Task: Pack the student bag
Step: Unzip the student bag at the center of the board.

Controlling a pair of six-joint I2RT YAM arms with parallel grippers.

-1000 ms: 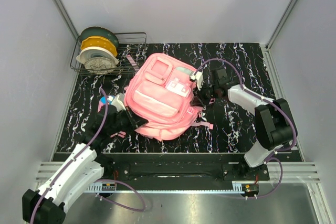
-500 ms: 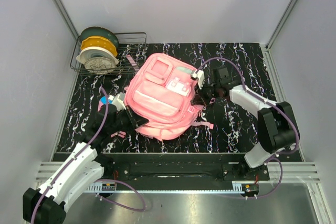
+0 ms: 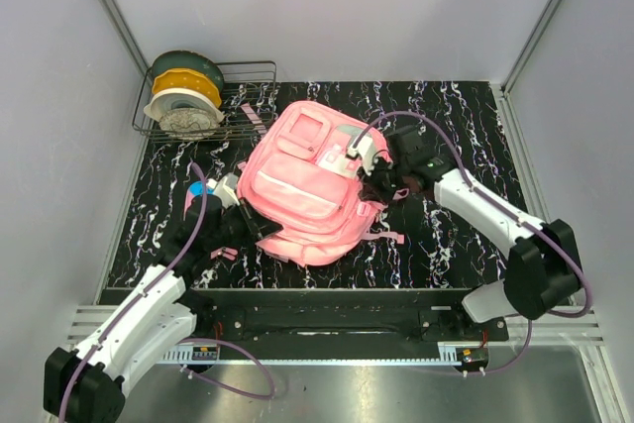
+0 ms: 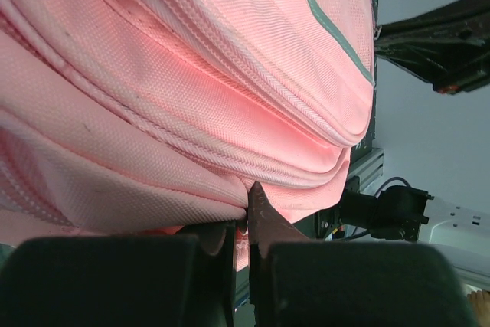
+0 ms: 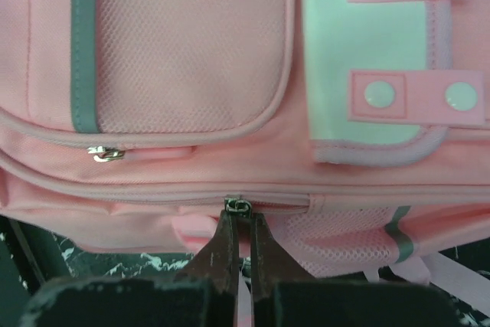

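Newly shut, the right gripper (image 5: 239,216) clamps the student bag's (image 3: 302,185) zipper pull (image 5: 237,206); the left gripper (image 4: 243,220) pinches its fabric; the ten-o'clock basket (image 3: 253,63) holds plates (image 3: 183,96).

Overhead looking down, wrist views close against student bag (image 3: 297,185)

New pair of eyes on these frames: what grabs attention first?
The large pink fabric backpack fills the middle of the black marbled table. Both grippers are shut on it: the right gripper pinches a small metal zipper pull on its right side, the left gripper nips fabric at its near-left edge. A black wire rack of coloured plates sits at the far-left corner.
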